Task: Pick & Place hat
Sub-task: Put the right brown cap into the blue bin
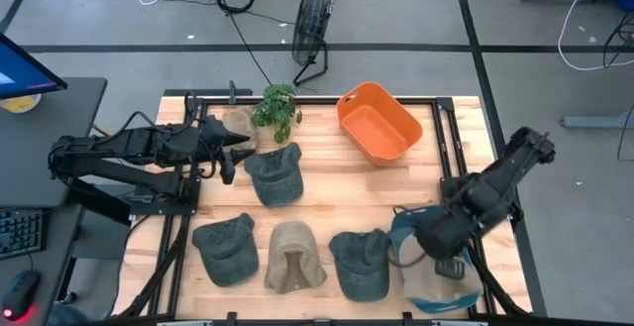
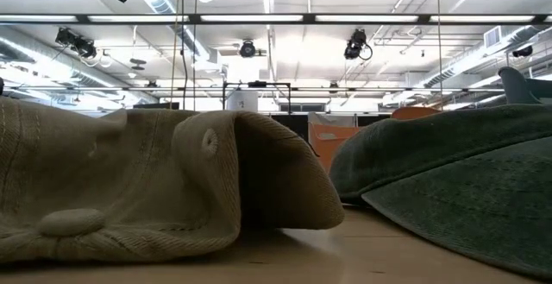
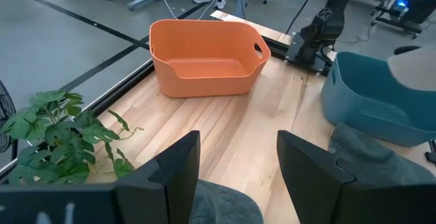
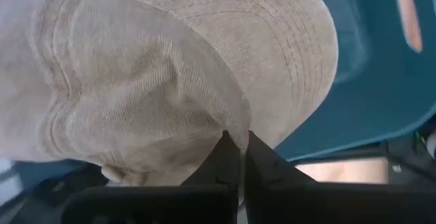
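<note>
The left gripper (image 1: 238,153) hangs near the table's left edge toward the far side, its two dark fingers (image 3: 178,166) spread apart and holding nothing, well above and to the left of a dark grey-green fabric cap (image 1: 274,174). Beside it, near the far edge, stands a small green leafy potted plant (image 1: 276,108). Along the near edge lie another dark grey-green cap (image 1: 226,250), a beige corduroy cap (image 1: 293,258) and a third dark grey-green cap (image 1: 361,263). An orange plastic tub (image 1: 376,121) sits by the far edge, right of centre. At the near right corner, the right gripper (image 4: 237,157) is clenched on a tan corduroy hat (image 4: 170,67), held above a teal plastic bin (image 1: 407,225).
</note>
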